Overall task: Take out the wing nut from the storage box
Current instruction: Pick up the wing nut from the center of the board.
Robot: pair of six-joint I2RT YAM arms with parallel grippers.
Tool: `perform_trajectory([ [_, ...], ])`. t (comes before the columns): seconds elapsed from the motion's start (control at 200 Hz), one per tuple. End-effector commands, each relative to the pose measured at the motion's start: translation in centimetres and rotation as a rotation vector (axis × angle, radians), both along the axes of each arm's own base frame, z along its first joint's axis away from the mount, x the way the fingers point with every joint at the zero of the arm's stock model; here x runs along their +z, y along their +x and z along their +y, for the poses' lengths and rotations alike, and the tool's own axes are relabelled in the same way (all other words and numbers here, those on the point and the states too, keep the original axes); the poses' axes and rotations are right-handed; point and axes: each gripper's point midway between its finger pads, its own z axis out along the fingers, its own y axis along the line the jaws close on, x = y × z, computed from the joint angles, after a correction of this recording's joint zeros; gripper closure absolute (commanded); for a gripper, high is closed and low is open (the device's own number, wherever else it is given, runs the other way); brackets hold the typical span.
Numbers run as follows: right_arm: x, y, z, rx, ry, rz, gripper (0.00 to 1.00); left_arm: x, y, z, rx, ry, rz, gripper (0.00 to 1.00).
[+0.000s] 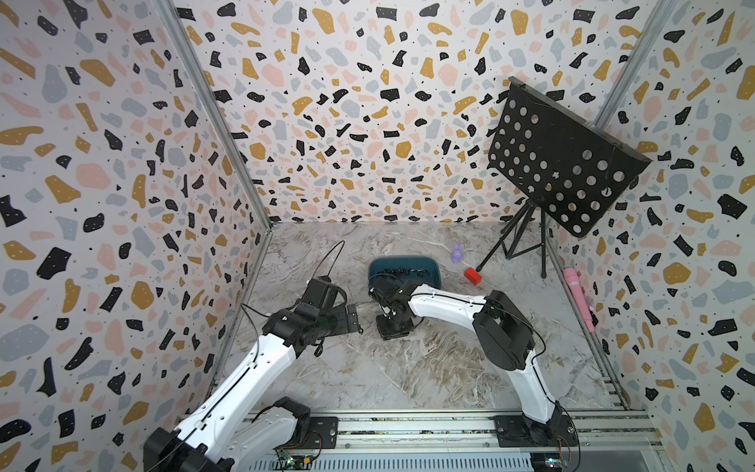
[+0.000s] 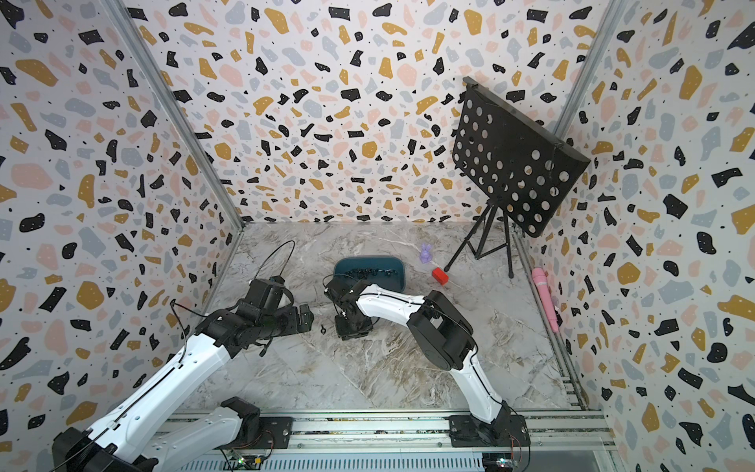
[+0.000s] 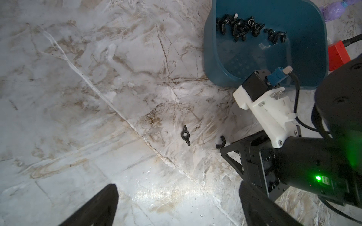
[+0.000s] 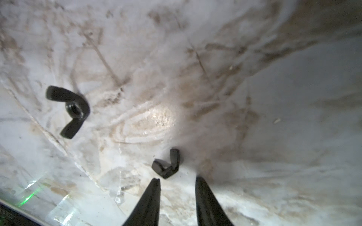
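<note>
The teal storage box (image 1: 425, 282) (image 2: 392, 280) (image 3: 293, 49) sits mid-table with several black wing nuts (image 3: 248, 27) along its far wall. Two wing nuts lie on the marble outside it. One wing nut (image 4: 167, 164) (image 3: 220, 141) rests just beyond the tips of my right gripper (image 4: 177, 181) (image 1: 392, 327), which points down at the table in front of the box, open with nothing between its fingers. The other wing nut (image 4: 68, 111) (image 3: 186, 135) (image 2: 323, 328) lies between the two arms. My left gripper (image 3: 178, 185) (image 1: 355, 321) hovers to the left, open wide and empty.
A red block (image 1: 473, 276) and a purple rabbit figure (image 1: 457, 253) lie right of the box. A black perforated music stand (image 1: 564, 163) on a tripod fills the back right corner. A pink wand (image 1: 578, 298) lies along the right wall. Patterned walls enclose the table.
</note>
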Motion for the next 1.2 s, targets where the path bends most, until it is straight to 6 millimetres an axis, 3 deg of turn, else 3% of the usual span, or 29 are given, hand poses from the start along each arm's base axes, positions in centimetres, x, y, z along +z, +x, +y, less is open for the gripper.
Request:
perform_trajectory([
  [0.0, 1.9, 0.7, 0.6, -0.019, 0.033, -0.039, 0.64, 1.0, 0.2, 0.2, 0.017, -0.01, -0.025, 0.0],
  [0.641, 0.8, 1.6, 1.2, -0.069, 0.046, -0.009, 0.66, 1.0, 0.0, 0.2, 0.013, -0.008, -0.025, 0.0],
  [0.906, 0.0, 1.1, 0.4, -0.089, 0.028, 0.023, 0.8, 0.9, 0.0, 0.3, 0.012, -0.005, -0.022, 0.0],
  [1.191, 1.3, 1.2, -0.4, -0.092, 0.063, -0.018, 0.96, 0.8, 0.0, 0.1, 0.008, -0.012, -0.018, 0.0],
])
